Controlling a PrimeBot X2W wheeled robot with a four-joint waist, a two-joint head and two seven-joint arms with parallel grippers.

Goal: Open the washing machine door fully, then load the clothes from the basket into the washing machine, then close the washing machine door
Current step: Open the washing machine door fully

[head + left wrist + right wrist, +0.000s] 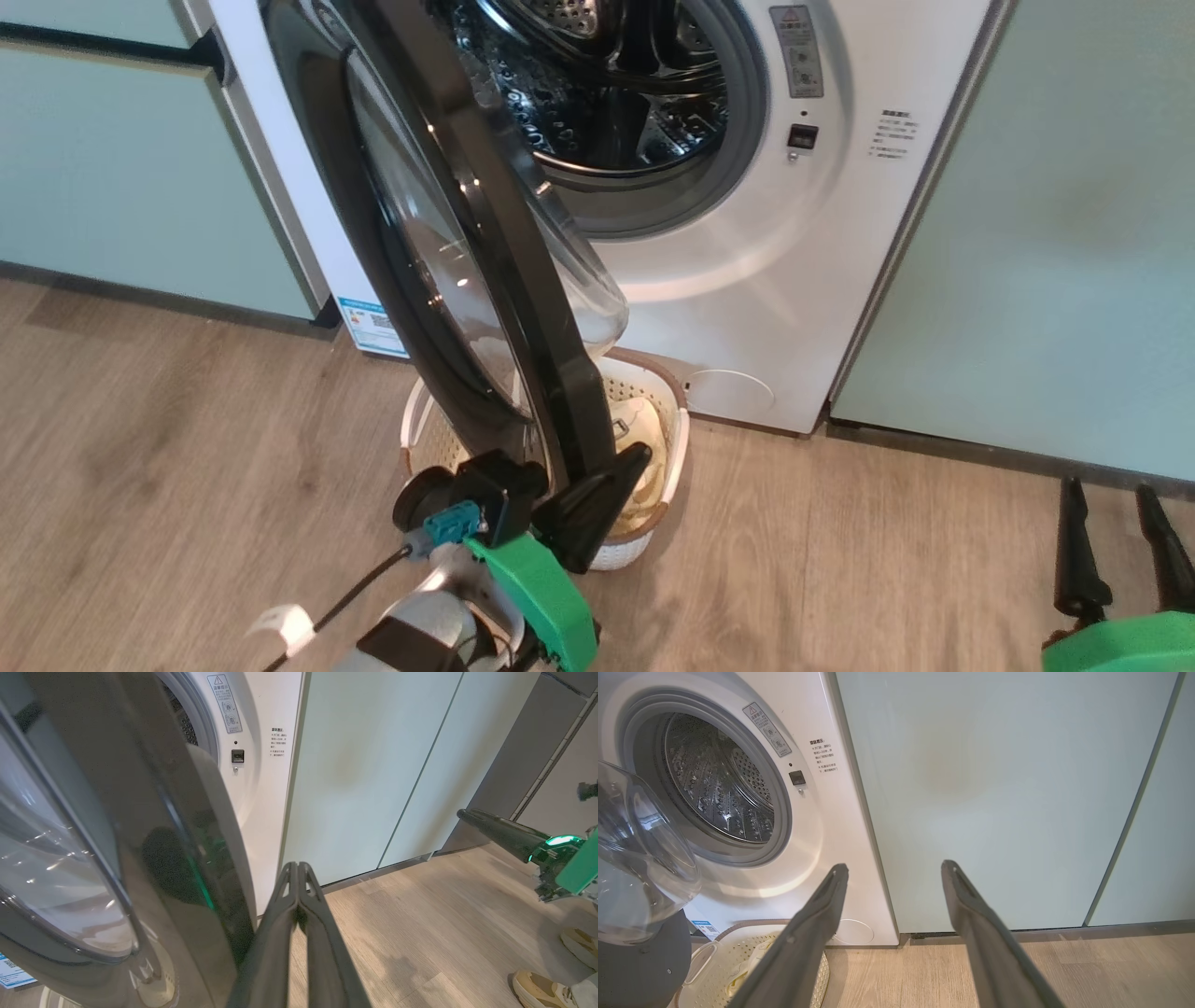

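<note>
On the washing machine (747, 308), a grey label (796, 51) carries a warning triangle; I cannot read its print, the text block (898, 133) beside it, or the blue sticker (372, 327).

Holds the left pincer (638, 459) at 6 o'clock in the head view, both fingers (597, 509) pressed flat together, tips angled toward 1 o'clock, with the green wrist bracket (541, 583) and pale forearm (429, 627) running off toward 7. Parks the right pincer (1109, 493) at 4 o'clock, fingers spread wide apart and pointing to 12.
</note>
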